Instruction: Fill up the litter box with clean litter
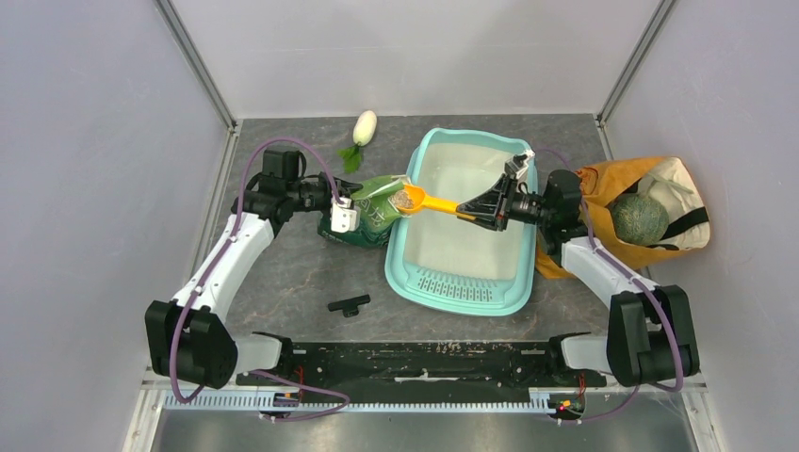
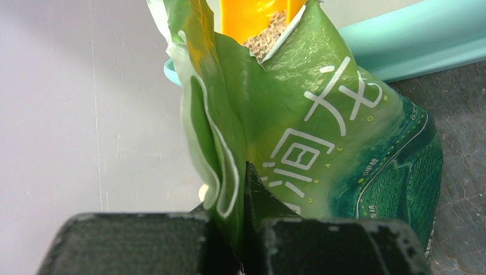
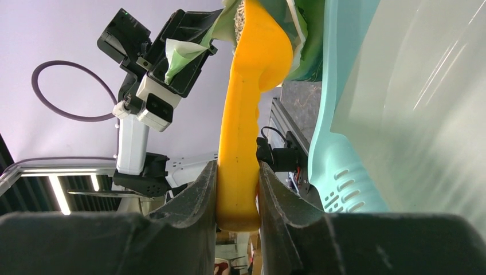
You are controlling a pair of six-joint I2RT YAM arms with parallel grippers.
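Observation:
The teal litter box (image 1: 452, 303) lies mid-table, its white basin bare and its slotted grille at the near end. Left of it stands a green printed pouch (image 1: 375, 218). My left gripper (image 1: 352, 209) is shut on the pouch's folded edge (image 2: 229, 172) and holds its mouth open. My right gripper (image 1: 464, 209) reaches across the box and is shut on the handle of an orange scoop (image 1: 432, 201). The scoop's bowl sits in the pouch mouth with beige litter (image 1: 403, 200) in it. The granules (image 2: 269, 37) show under the scoop (image 2: 252, 17). Both fingers clamp the handle (image 3: 246, 114).
An orange cloth bag (image 1: 650, 212) with a round green melon-like thing (image 1: 639, 218) sits right of the box, beside my right arm. A white radish toy (image 1: 364, 127) lies at the back. A small black part (image 1: 349, 304) lies near the front. Grey walls enclose three sides.

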